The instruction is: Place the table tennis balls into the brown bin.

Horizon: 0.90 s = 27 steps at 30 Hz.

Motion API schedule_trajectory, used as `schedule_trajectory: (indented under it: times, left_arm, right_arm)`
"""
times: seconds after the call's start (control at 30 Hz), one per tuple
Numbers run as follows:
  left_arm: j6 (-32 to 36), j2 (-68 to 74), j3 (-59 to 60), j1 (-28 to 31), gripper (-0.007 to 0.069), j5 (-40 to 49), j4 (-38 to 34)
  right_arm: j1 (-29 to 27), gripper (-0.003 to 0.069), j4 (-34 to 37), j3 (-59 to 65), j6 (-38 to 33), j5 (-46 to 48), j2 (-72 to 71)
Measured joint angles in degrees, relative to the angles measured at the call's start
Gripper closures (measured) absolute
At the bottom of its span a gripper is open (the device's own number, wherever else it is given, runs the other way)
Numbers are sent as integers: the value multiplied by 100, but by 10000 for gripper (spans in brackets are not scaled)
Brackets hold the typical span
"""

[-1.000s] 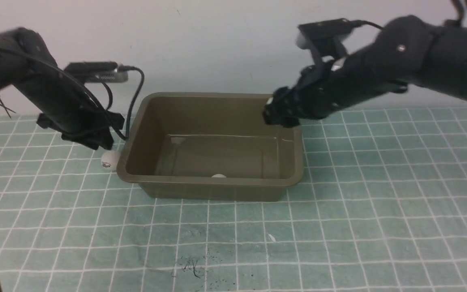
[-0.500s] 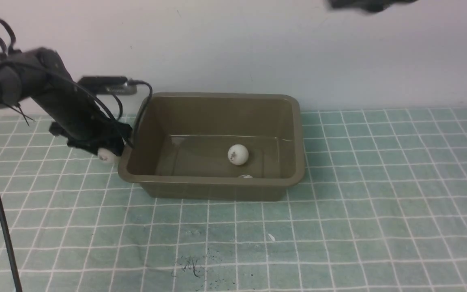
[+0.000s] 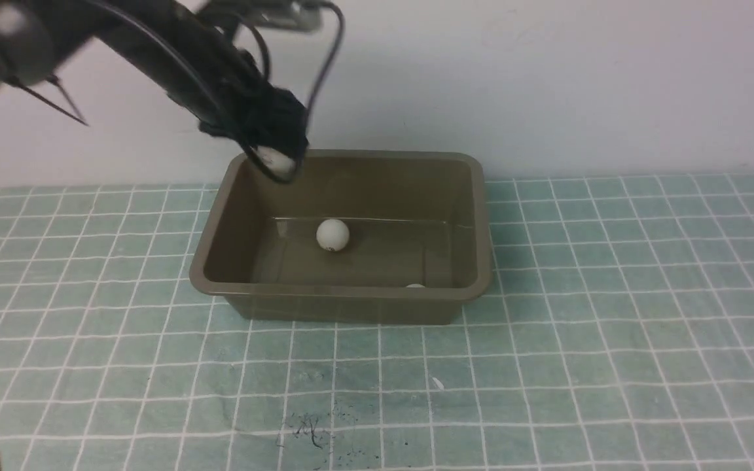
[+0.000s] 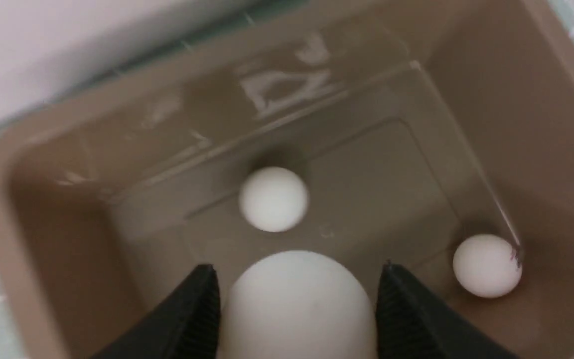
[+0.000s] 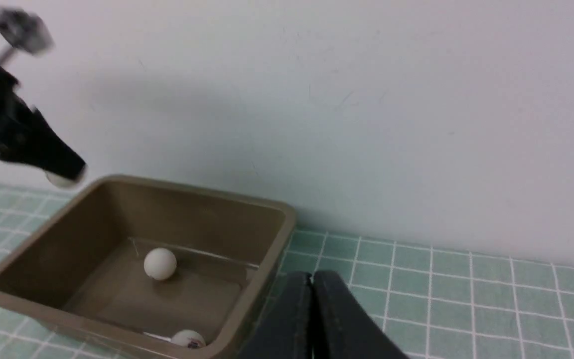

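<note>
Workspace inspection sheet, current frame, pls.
Surface: green grid mat, dark scuffs near the front.
Job's things: brown bin on the mat; mid-floor ball and near-wall ball lie inside; third ball hangs above the bin's far left corner.
Clutter: nothing seen.
Grippers: left gripper opening around the third ball; right gripper shut, empty, outside the front view.
Cables: black cable loops down past the left gripper's fingers, not touching the bin.
Surroundings: plain white wall behind.

The left claw releases a ball above the bin's back left corner; a second ball sits inside; a third ball peeks over the near wall.
</note>
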Motion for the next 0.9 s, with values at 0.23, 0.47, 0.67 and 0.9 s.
schedule_trajectory:
  times: [0.23,0.47,0.67,0.9]
  left_arm:
    - [-799,119,-64,-262,62,181,282]
    - [-1226,-1045,-191,-257,553,893,937]
    - [-1340,-3040,235,-257,629,1039,1138]
    - [-1340,-5494,2227,-257,629,227,1138]
  right_arm:
    - [0,673,-600,839,659,-149,-2155]
    - [0,673,-844,882,856,-149,-3081]
    - [0,673,-866,882,880,-149,-3109]
    - [0,673,-883,882,880,-149,-3126]
